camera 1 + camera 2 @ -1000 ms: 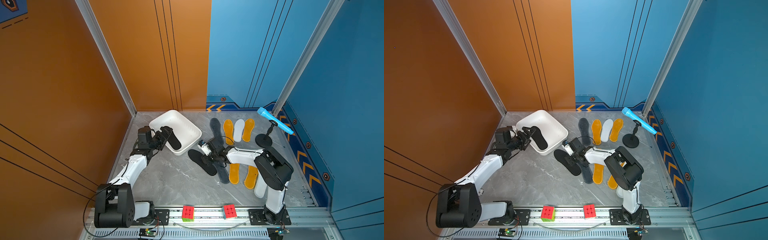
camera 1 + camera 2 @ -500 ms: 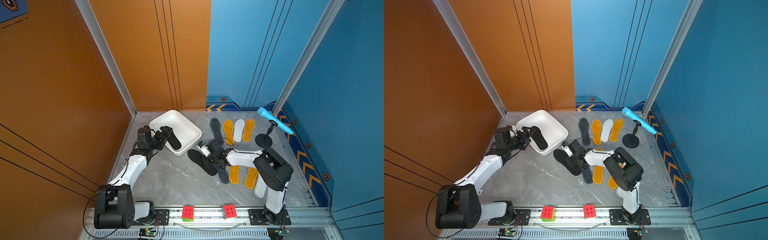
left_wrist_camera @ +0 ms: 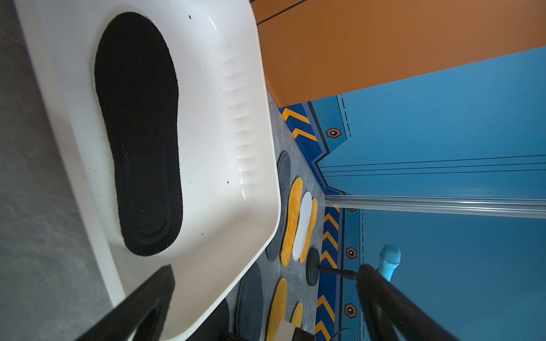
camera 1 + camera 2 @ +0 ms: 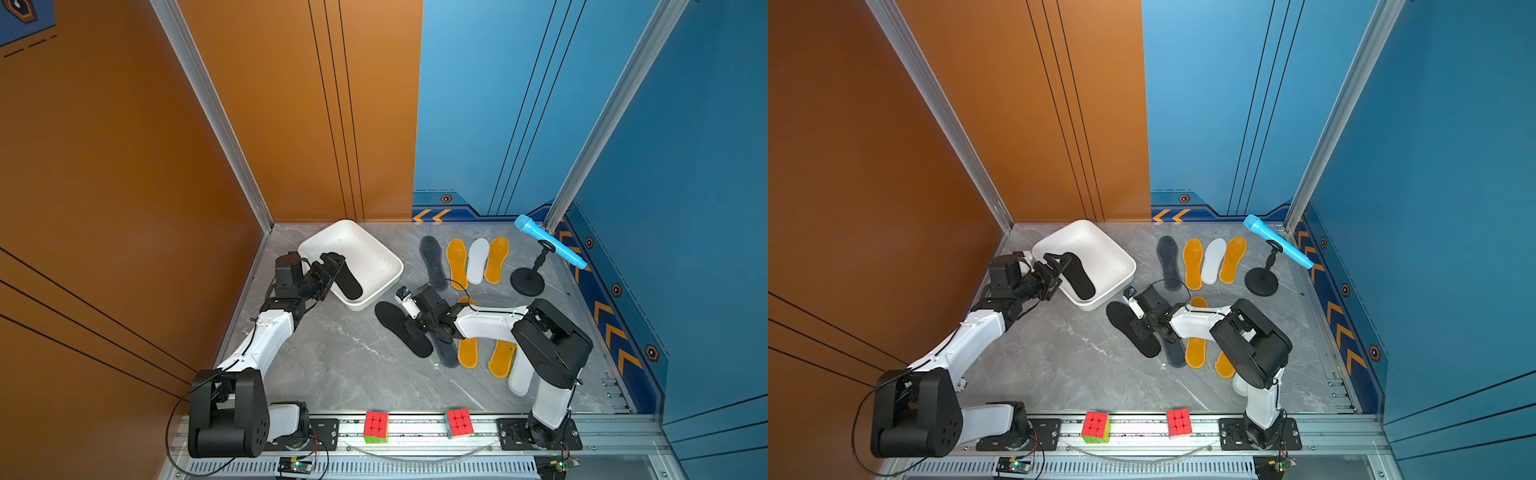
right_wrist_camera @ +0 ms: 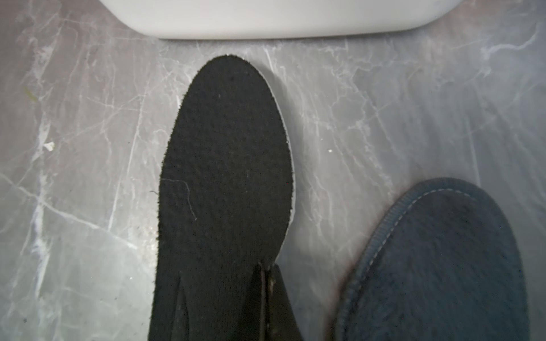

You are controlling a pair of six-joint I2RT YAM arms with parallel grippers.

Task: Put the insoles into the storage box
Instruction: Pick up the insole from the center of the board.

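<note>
One black insole [image 4: 347, 279] has been put in the storage box [image 4: 374, 253]. A second insole [image 4: 401, 328] is pinched by the right fingers [image 5: 277, 295]; the left fingers [image 3: 384, 298] are held wide. Eight are left.

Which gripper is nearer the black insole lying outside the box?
Right. The right gripper is shut on that black insole; the left gripper hangs open at the box, apart from it.
</note>
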